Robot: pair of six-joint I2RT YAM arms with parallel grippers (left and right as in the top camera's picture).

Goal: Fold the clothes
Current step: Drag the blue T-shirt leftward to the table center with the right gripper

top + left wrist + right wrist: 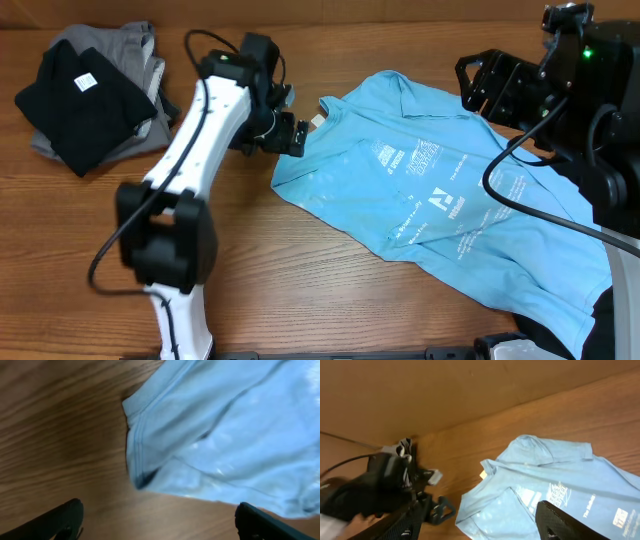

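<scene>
Wooden table (300, 270); plain brown backboard (445, 390)

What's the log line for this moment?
left gripper open beside light blue T-shirt | right gripper open, raised | black T-shirt aside

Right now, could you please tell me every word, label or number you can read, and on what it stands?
"N" (uncertain): large white mark on the light blue T-shirt.
Its other white lettering: too small to read.
The black T-shirt has a white label: blurred, unreadable.
</scene>
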